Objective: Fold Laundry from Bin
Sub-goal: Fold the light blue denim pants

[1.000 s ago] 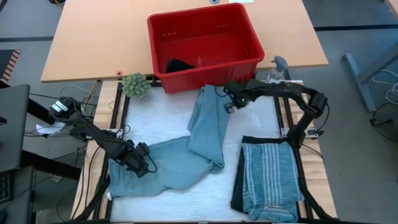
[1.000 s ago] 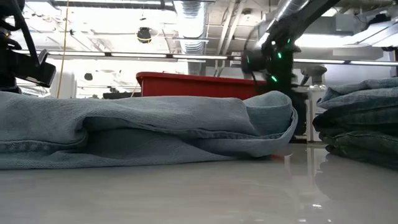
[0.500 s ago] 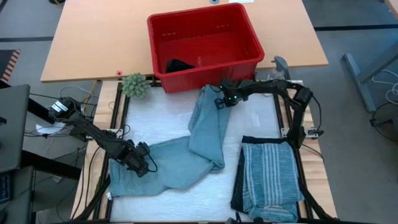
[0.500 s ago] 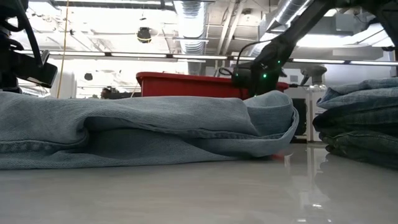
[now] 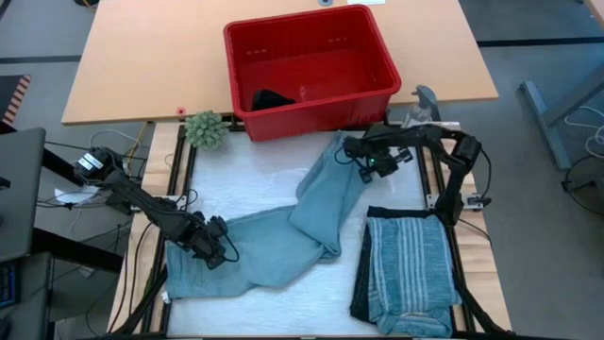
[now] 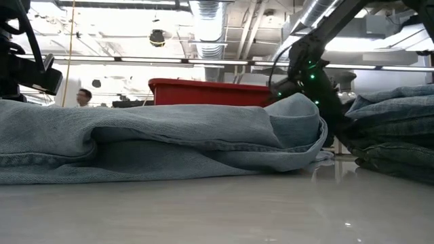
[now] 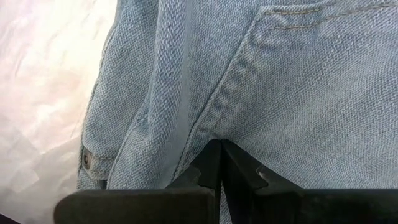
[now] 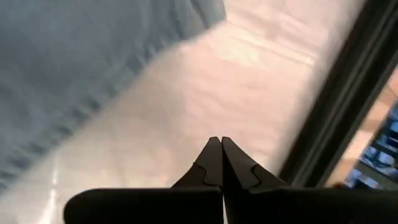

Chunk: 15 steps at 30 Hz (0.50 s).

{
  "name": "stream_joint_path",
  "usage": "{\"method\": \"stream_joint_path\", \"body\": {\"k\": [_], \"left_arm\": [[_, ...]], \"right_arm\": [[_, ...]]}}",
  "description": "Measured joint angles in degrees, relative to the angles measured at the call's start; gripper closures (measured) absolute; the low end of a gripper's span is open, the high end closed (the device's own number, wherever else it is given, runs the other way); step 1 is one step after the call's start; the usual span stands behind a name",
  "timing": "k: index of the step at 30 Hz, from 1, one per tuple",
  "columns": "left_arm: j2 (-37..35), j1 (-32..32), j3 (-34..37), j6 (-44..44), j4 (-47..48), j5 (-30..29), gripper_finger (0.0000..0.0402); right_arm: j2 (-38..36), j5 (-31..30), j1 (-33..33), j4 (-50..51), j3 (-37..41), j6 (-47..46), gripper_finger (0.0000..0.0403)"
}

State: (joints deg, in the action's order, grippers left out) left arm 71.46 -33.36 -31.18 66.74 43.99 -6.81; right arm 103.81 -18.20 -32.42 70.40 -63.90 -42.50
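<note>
Light blue jeans [image 5: 302, 222] sprawl mid-table, near the red bin [image 5: 311, 66]. Left gripper [image 5: 215, 247] presses on their waist; right gripper [image 5: 370, 162], closed and empty, should regrip the far leg squarely.

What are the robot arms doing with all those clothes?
They are folding laundry from the red bin. The left hand is shut and pressed on the waist end of the light blue jeans spread over the table. The right hand, also shut, is at the jeans' far leg end near the bin; whether it grips the cloth is hard to tell. A folded stack with a striped shirt lies on the right. One small black item waits in the bin.
</note>
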Motion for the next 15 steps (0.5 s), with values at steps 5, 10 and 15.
{"method": "stream_joint_path", "body": {"k": [5,10,15], "left_arm": [[0.00,-0.02,0.00,0.01,-0.01,-0.85,0.0400],[0.00,-0.02,0.00,0.08,-0.02,-1.38,0.0400],[0.00,0.00,0.00,2.37,-0.10,-0.92,0.0400]], "right_arm": [[-6.46,-1.16,2.15,-4.08,-1.07,0.77,0.0387],[-10.25,-1.19,1.51,-19.28,-1.40,6.14,0.0387],[-5.36,-1.58,0.75,-25.66,-1.22,7.00,0.0387]]}}
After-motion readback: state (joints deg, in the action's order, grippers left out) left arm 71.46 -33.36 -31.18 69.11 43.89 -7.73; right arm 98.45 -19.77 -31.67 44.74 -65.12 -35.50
